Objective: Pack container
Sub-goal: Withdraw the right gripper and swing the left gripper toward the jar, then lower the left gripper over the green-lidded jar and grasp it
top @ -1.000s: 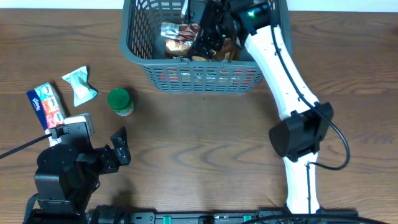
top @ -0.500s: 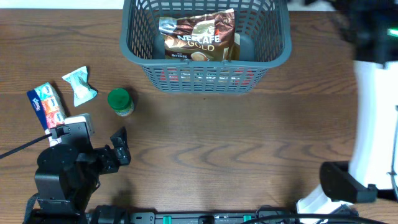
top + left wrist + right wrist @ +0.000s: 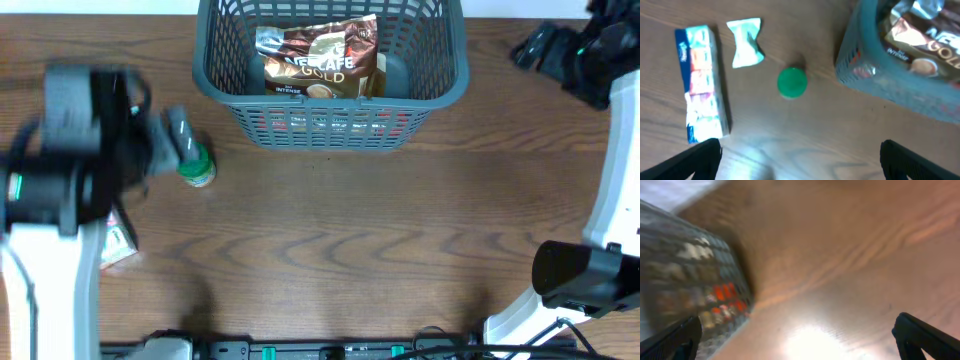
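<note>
Green-lidded jar (image 3: 792,82), tissue pack (image 3: 702,82), sachet (image 3: 746,42)

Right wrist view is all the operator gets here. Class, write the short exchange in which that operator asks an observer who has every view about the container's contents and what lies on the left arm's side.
Operator: I see only a blurred wall of the container and bare wood. What is inside it?
Observer: A brown Nescafe Gold coffee bag lies in it.
Operator: What lies on the table on the left arm's side?
Observer: Three things, all outside the container: a green-lidded jar, a white and green packet and a blue and white pack.
</note>
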Robot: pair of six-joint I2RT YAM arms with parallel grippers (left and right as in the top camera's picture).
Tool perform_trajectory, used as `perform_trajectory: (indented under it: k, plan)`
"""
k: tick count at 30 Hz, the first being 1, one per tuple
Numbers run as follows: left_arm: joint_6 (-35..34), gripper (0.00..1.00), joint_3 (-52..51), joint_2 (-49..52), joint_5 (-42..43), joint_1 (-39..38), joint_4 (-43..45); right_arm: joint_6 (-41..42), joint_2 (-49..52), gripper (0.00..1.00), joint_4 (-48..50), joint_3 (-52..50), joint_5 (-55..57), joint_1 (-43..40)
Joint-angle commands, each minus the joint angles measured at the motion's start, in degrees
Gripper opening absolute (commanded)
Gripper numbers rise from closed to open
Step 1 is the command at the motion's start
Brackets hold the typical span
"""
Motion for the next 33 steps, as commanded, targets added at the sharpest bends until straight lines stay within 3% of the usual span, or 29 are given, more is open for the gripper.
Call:
perform_trajectory:
  k: [1,5,10,23,33]
  plan:
    - [4.57,0.99,10.47,11.74,2.34,-0.11,-3.08,1.60,0.42,0.99,2.71,-8.79,0.37,0.02]
    - [7.15,0.98,13.84,19.32,2.27,-0.04,-3.96,0.39,0.42,0.99,8.48,-19.08,0.37,0.02]
    - [6.93,0.98,13.84,20.81,0.96,-0.04,-5.73,-1.16,0.42,0.99,12.37,-25.66,1.55,0.00]
    - [6.25,0.98,12.98,20.50,-3.02,1.70,-11.21,-1.42,0.42,0.99,14.60,-27.02,2.32,-0.11]
    - [11.13,0.98,0.44,20.50,2.38,6.97,-1.81,-1.42,0.42,0.99,14.62,-27.02,2.29,-0.11]
